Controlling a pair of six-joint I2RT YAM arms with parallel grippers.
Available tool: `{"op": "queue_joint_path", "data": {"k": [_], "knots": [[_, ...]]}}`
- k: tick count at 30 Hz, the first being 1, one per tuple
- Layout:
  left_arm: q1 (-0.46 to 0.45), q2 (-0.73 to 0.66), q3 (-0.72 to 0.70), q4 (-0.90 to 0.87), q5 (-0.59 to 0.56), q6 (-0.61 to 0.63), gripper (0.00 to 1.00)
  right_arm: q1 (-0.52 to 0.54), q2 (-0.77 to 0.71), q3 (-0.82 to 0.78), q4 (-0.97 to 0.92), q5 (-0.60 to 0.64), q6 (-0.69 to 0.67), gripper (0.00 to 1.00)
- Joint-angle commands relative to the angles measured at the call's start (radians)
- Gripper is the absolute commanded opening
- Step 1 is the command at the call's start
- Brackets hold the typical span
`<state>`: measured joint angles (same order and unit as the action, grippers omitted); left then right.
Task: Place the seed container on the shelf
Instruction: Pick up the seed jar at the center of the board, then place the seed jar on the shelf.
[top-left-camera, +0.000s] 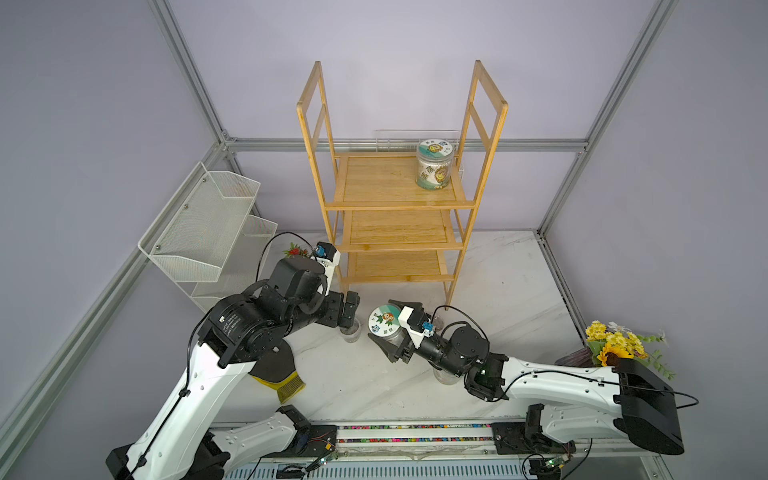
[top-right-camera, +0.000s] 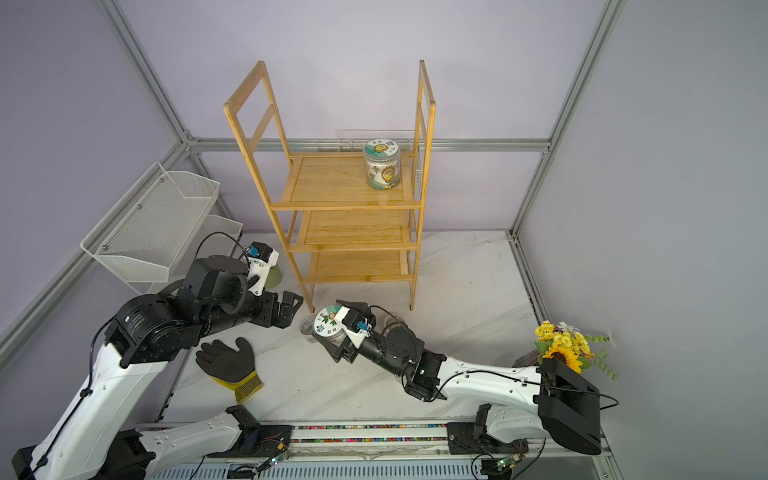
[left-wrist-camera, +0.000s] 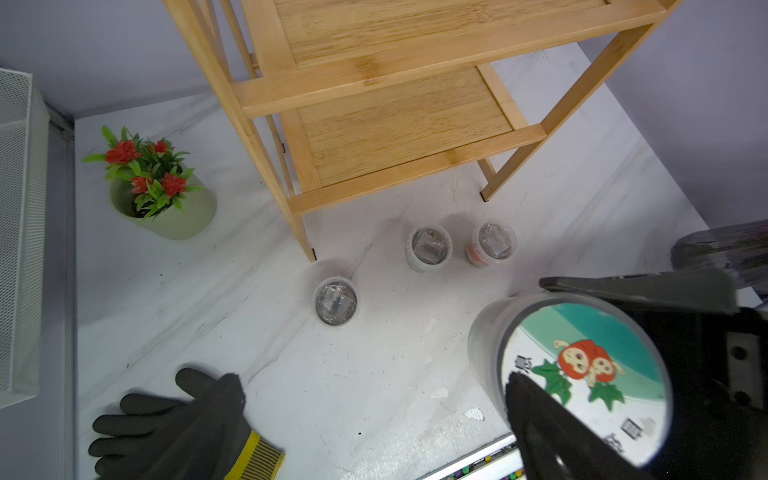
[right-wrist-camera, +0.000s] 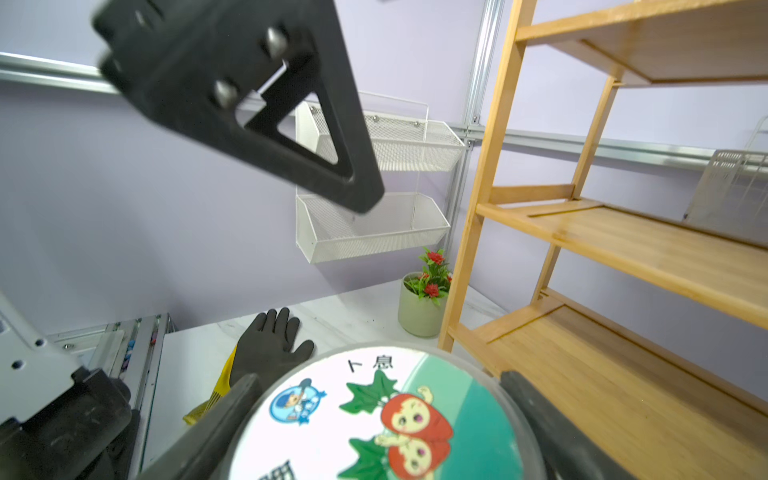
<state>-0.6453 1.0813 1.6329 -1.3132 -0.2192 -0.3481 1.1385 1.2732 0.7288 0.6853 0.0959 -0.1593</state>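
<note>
We see the shelf (top-left-camera: 374, 183) standing at frame centre in both top views, with the basket (top-left-camera: 199, 232) on the wall to its left. Our left gripper (top-right-camera: 291, 309) hangs wide open and empty, left of centre, and the glove (top-right-camera: 226, 357) lies below it. Our right gripper (top-left-camera: 383, 321) clamps the jar (top-right-camera: 329, 322) between its fingers at lower centre, just in front of the shelf's feet. Another jar (top-left-camera: 434, 168) stands upright on the top tier, right side.

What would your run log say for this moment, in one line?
right gripper: shut on clear cartoon-lidded seed jar | left gripper: open, empty | tall bamboo shelf: matching jar on top tier
</note>
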Motion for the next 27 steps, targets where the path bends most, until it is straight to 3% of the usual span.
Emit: {"op": "queue_joint_path", "data": {"k": [1, 11, 27], "knots": [[0.027, -0.017, -0.022, 0.049, -0.062, -0.020, 1.00, -0.008, -0.032, 0.090, -0.046, 0.011, 0.017, 0.26], [0.144, -0.085, -0.019, 0.065, -0.125, -0.014, 1.00, -0.007, -0.016, 0.334, -0.179, 0.040, -0.001, 0.28], [0.240, -0.086, -0.103, 0.130, 0.010, -0.029, 1.00, -0.070, 0.159, 0.689, -0.173, 0.110, -0.104, 0.29]]}}
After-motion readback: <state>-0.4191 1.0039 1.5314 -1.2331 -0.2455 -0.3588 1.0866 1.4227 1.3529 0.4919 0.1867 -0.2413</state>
